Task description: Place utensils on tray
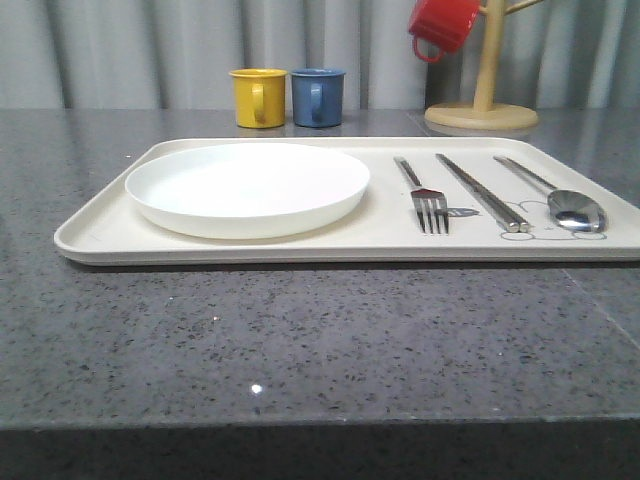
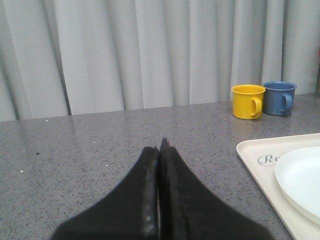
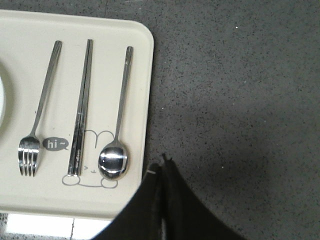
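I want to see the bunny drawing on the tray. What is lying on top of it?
The chopsticks tips and the spoon bowl lie on the bunny drawing on the tray. Its ears, face and feet show; the lines beneath the metal are covered.

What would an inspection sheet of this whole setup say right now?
Surface: grey speckled table, bare in front of the tray.
Job's things: plate, fork, chopsticks and spoon all lie on the tray.
Clutter: yellow mug and blue mug behind the tray; red mug on a wooden mug rack.
Grippers: left pincer shut, empty; right pincer shut, empty, beside the tray.
Cables: nothing seen.
Surroundings: grey curtain.
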Robot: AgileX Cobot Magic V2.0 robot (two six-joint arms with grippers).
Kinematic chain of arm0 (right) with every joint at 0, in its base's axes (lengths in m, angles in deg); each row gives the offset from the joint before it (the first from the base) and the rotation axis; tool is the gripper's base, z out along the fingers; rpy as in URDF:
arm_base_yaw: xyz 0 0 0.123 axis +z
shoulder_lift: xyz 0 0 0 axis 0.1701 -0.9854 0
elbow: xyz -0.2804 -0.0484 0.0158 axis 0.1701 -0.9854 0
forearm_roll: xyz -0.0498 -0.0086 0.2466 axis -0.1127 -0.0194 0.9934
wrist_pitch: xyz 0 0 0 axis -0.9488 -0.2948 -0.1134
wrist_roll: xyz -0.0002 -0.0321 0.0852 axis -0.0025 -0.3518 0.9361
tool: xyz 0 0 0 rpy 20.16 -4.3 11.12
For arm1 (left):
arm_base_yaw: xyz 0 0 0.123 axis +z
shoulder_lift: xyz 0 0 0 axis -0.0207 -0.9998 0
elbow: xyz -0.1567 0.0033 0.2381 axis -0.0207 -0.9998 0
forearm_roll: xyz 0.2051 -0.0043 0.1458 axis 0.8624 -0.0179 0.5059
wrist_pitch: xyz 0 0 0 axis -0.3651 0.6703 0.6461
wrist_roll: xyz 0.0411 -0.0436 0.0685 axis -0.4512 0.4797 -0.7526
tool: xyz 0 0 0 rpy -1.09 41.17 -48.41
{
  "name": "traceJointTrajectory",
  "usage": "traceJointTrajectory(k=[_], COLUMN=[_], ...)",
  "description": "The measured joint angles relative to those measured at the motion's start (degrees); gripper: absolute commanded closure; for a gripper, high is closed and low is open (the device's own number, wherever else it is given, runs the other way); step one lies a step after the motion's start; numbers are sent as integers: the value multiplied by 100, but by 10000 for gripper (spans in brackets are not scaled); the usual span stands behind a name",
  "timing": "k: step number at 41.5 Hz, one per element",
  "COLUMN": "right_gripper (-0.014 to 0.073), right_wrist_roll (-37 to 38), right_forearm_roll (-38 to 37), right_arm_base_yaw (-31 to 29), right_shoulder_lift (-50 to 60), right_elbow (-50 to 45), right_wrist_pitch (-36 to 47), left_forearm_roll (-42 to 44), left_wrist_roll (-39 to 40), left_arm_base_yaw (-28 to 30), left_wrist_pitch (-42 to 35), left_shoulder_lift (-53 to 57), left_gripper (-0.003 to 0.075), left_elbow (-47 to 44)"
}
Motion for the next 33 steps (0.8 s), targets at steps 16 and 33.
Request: traceJointTrajectory(k=[16,33], right_gripper=[660,662], right_wrist_roll=[-343,-370], right_forearm_roll=[-20,-38], right_arm_base_yaw=[0,0], right_shoulder_lift=[2927,5810], right_elbow=[-3543,-5719], right_wrist_pitch=[2518,3523], left_forearm_roll=[0,0], left_wrist_roll=[0,0], left_arm_base_yaw=[0,0], left_wrist_pitch=[0,0], left_shoulder_lift=[0,0], left_gripper=[739,739], left_elbow=[0,0])
